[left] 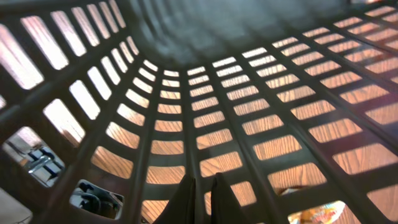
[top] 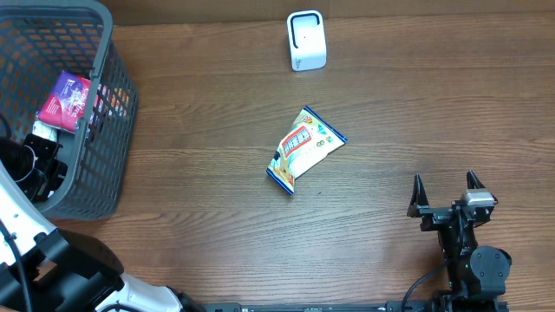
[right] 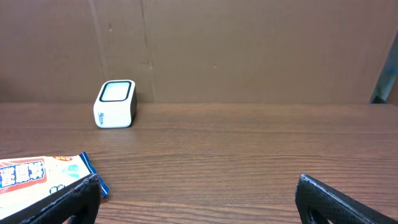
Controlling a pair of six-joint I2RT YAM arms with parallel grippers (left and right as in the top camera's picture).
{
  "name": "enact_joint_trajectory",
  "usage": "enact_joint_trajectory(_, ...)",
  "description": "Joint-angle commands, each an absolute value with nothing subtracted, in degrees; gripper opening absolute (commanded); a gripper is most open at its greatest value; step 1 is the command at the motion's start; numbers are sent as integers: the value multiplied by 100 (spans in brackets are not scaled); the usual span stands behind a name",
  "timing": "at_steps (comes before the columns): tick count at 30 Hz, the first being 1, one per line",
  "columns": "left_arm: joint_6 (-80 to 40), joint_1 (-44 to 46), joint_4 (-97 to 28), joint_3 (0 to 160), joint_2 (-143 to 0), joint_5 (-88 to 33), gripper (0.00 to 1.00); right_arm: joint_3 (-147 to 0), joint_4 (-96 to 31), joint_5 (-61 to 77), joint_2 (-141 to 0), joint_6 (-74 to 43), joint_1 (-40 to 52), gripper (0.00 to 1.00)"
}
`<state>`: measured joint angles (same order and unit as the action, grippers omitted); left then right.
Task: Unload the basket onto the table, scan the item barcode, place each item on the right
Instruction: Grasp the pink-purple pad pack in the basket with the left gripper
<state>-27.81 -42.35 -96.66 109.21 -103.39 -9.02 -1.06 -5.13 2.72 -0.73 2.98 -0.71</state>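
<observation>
Overhead: wood-grain table [top: 199,225] is filling the frame. Right claw [top: 444,186] is raised over it, fingers spread wide and holding nothing. Packet [top: 303,147] is lying flat ahead and to the left of that claw, well apart. Scanner [top: 305,40] is standing farther ahead, near the far edge. Basket [top: 104,165] is sitting far off to its left with a purple pack [top: 65,100] inside. Left arm [top: 22,221] is reaching into the basket; its claw is hard to pick out here.

Left wrist: this is another view showing the basket's inside. Grey lattice is filling the frame, with wood showing through the slots. Left claw [left: 200,186] is pointing at the lattice, fingers pressed together, nothing between them.

Right wrist: a brown board wall [right: 249,50] is backing the table, also seen from above. The claw is pointing level along the table. Scanner is standing upright ahead-left, packet is lying just past its left finger [right: 74,202].
</observation>
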Motion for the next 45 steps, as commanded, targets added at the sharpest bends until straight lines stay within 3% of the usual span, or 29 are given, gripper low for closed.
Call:
enact_joint_trajectory(1,-2587,-4121,-9684,10879,-10175,-1168,4,-47,-469,263,-16,285,-49,100)
enact_joint_trajectory(29,-2596,-3879,-9684,10879,-9843,-1769,4,-47,-469,263,-16,285,-49,100)
enact_joint_trajectory(37,-2926,-3900,-9470,10892,-9845,-816,4,-47,-469,263,-16,285,-49,100)
enact_joint_trajectory(43,-3133,-4021,-8969,11192,-9845,-751,4,-47,-469,263,-16,285,-49,100)
enact_joint_trajectory(45,-3131,-4021,-8635,11378,-9845,-751,17,-47,-469,263,-16,285,-49,100)
